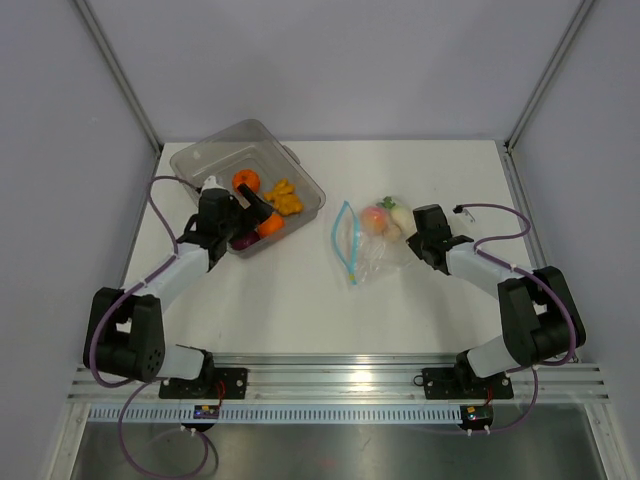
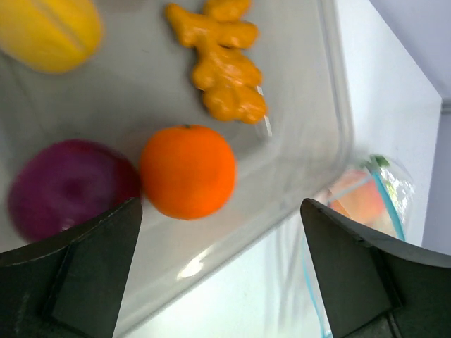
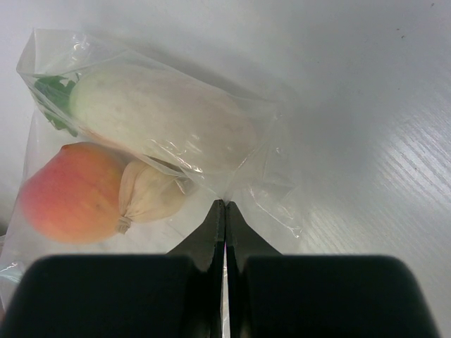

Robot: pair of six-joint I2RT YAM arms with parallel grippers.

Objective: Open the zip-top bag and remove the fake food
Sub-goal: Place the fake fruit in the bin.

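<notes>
The zip-top bag (image 1: 362, 250) lies mid-table with its light-blue zip strip (image 1: 345, 240) gaping open to the left. Inside it are fake food pieces: a peach (image 3: 67, 190), a garlic bulb (image 3: 151, 193) and a white radish (image 3: 162, 116). My right gripper (image 3: 225, 203) is shut on a fold of the bag's clear plastic at its right side. My left gripper (image 2: 220, 211) hangs open over the near right corner of the tub, holding nothing. Under it lie an orange (image 2: 187, 171) and a purple piece (image 2: 67, 186).
The rigid clear tub (image 1: 215, 150) stands at the back left and also holds a yellow ginger-shaped piece (image 2: 222, 70) and a yellow fruit (image 2: 46, 32). Its right wall (image 2: 331, 105) runs between my left gripper and the bag (image 2: 366, 197).
</notes>
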